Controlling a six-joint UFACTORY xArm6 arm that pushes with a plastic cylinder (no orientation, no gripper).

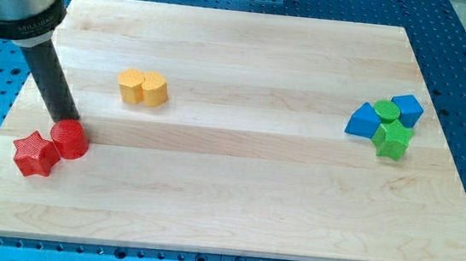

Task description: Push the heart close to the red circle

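A yellow heart (143,88) lies on the wooden board in the upper left part of the view. A red circle (69,140) lies lower and further left, touching a red star (35,154) on its left. My tip (64,119) is at the upper edge of the red circle, touching or almost touching it, well below and left of the heart.
At the view's right is a cluster: a blue triangle-like block (362,121), a blue block (406,109), a green circle (386,110) and a green star-like block (391,140). The board (235,199) lies on a blue perforated table.
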